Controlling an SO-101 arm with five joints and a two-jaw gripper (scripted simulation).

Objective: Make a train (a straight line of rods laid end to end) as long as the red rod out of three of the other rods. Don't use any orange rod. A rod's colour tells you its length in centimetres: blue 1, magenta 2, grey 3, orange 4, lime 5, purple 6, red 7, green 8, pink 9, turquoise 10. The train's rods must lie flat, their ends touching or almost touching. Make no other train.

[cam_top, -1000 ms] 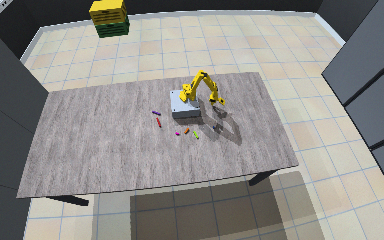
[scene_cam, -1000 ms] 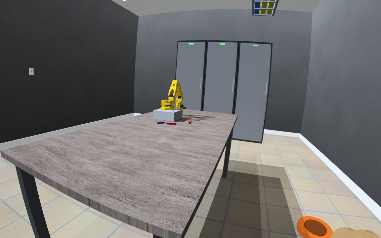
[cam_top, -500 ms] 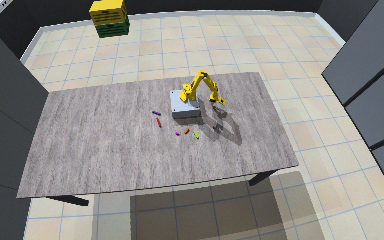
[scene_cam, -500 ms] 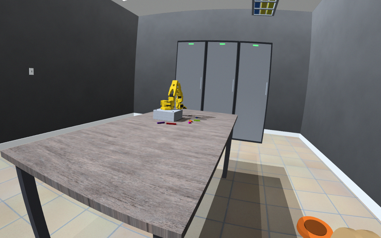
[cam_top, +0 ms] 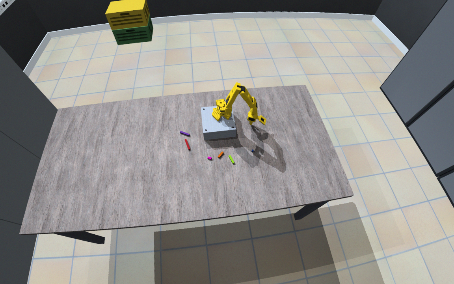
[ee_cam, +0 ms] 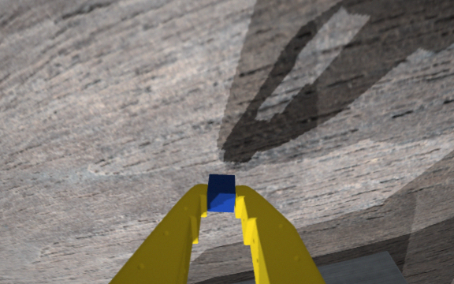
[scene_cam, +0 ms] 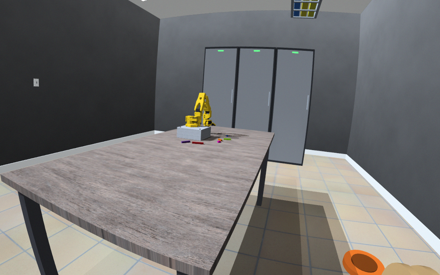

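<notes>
In the wrist view my gripper [ee_cam: 221, 199] is open and empty, with a small blue rod [ee_cam: 221, 193] seen between the fingertips, on the table below. In the top view the gripper [cam_top: 253, 122] hangs to the right of the arm's base. The blue rod [cam_top: 252, 150] lies on the table in the arm's shadow. The red rod [cam_top: 187, 144] lies left of the base, with the purple rod [cam_top: 184, 133] just behind it. The magenta rod [cam_top: 209, 157], the orange rod [cam_top: 220, 154] and the lime rod [cam_top: 231, 159] lie apart in front of the base.
The arm stands on a grey base block [cam_top: 218, 123] near the table's far edge. Yellow and green crates [cam_top: 129, 21] are stacked on the floor by the back wall. Grey cabinets [scene_cam: 255, 102] stand beyond the table.
</notes>
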